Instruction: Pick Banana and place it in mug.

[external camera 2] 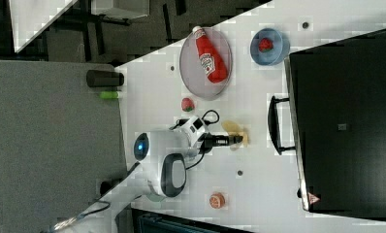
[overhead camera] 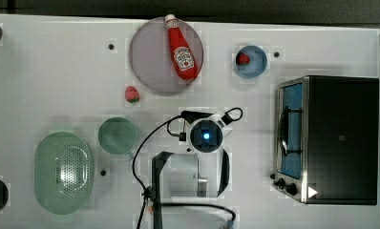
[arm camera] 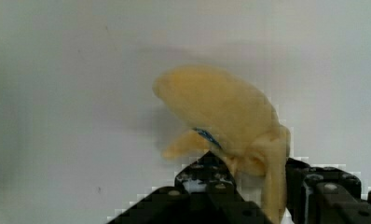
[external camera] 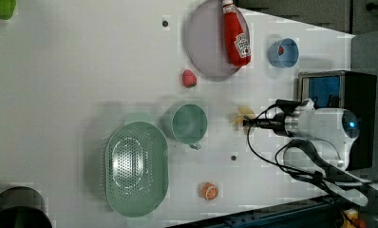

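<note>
The pale-yellow banana (arm camera: 221, 112) lies on the white table, with its stem end between the black fingers of my gripper (arm camera: 258, 175). The fingers press against both sides of the stem. In the left view the banana (external camera: 241, 115) sits at the tip of the gripper (external camera: 246, 122), to the right of the teal mug (external camera: 189, 123). The right view has the banana (external camera 2: 234, 133) under the gripper (external camera 2: 239, 140), in front of the oven door. In the top view the mug (overhead camera: 117, 135) stands upright and empty, left of the arm's hand.
A grey plate (overhead camera: 150, 67) carries a ketchup bottle (overhead camera: 181, 50). Around them are a blue bowl (overhead camera: 251, 62) holding a strawberry, a loose strawberry (overhead camera: 132, 94), a green colander (overhead camera: 63, 171), a toaster oven (overhead camera: 336, 138) and an orange slice (external camera: 209, 191).
</note>
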### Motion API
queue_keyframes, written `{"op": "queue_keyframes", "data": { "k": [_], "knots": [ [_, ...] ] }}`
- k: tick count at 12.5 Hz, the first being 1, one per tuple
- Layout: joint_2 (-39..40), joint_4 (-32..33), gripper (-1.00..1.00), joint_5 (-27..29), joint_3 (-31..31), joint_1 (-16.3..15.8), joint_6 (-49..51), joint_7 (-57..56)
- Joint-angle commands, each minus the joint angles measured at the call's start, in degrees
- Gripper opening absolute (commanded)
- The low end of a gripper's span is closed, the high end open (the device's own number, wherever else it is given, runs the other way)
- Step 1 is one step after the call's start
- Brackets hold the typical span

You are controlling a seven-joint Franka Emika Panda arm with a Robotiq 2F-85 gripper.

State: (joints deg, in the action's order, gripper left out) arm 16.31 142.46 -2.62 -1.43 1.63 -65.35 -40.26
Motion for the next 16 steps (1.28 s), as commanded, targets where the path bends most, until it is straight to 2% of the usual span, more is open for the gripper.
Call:
{"op": "queue_keyframes", "data": {
  "k": [1,5,9,13,16],
  "knots": [
    [-11.9,-2.1,-0.37,1.2,-0.9,0.5,11.1,-0.9],
    [-23.7,-5.3,-0.37,1.2,0.0,0.1,27.7,-0.6],
    [-31.1,-8.9,-0.37,2.0,4.2,-1.5,39.7,8.1],
    [-31.2,-9.6,-0.37,12.3,11.6,-4.4,40.6,21.5],
    [-29.9,-9.7,-0.37,12.3,18.3,-4.8,38.7,35.8]
  ]
}}
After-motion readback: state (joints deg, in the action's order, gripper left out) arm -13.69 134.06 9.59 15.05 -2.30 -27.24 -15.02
